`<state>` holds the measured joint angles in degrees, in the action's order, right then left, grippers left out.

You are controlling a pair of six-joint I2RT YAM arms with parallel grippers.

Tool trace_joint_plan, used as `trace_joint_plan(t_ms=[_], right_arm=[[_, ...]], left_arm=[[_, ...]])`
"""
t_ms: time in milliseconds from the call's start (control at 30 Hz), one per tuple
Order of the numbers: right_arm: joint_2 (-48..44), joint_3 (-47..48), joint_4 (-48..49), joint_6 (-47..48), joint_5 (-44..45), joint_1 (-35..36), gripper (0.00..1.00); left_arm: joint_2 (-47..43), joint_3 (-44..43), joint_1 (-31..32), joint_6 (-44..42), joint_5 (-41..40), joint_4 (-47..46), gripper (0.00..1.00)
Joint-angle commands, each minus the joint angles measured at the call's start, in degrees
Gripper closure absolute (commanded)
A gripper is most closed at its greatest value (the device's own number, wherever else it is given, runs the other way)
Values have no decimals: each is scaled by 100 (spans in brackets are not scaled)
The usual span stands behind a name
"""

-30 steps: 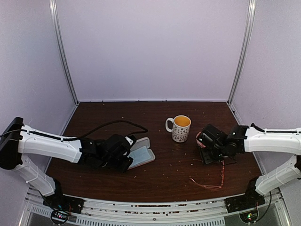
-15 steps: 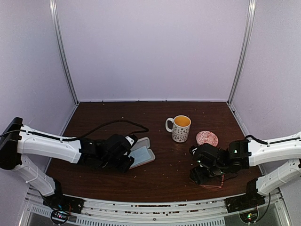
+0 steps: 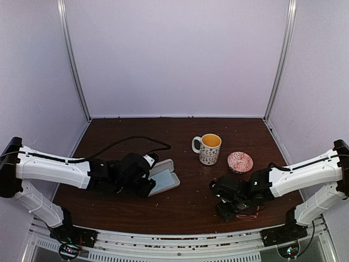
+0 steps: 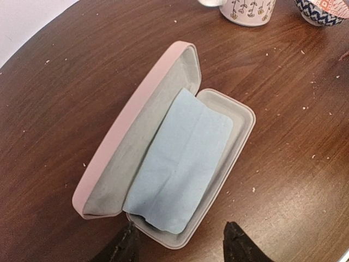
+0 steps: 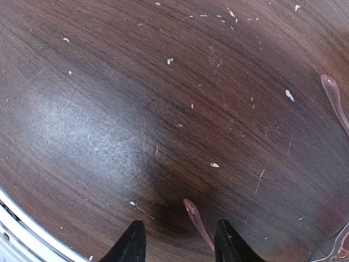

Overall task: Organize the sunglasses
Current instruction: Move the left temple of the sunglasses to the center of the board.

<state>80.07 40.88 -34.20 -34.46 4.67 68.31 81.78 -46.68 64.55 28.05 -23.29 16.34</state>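
Note:
The sunglasses show only in part: a thin reddish-pink temple tip lies on the table between my right fingers, and a second temple lies at the right. In the top view a bit of their wire frame sticks out under my right arm. My right gripper is open and low over the table, astride the temple tip. My left gripper is open and empty at the near end of the open pink case, which holds a light blue cloth.
A patterned mug with a yellow inside stands at mid-table, and a small patterned bowl sits to its right. Both also show at the top of the left wrist view. The table's metal front rail lies close to my right gripper.
My right arm has moved from over the bowl toward the front and left, down over the sunglasses, uncovering the bowl. My left arm has barely moved.

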Motion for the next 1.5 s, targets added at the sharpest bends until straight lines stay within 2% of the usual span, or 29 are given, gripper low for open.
trace_joint_plan(t_ms=[0, 367, 633, 1000, 1467], right_arm=[[131, 109, 117, 195, -7, -51, 59], [356, 180, 259, 308, -106, -85, 80], [467, 425, 210, 302, -14, -86, 91], [1173, 1096, 616, -61, -132, -13, 99], [2522, 2675, 991, -864, -261, 38, 98]], left_arm=[[-80, -70, 30, 78, -106, -157, 45], [-8, -52, 48, 104, -106, -192, 45], [22, -52, 53, 109, -96, -210, 45], [-45, -30, 57, 115, -169, -162, 45], [-557, 362, 57, 415, -581, -61, 45]])
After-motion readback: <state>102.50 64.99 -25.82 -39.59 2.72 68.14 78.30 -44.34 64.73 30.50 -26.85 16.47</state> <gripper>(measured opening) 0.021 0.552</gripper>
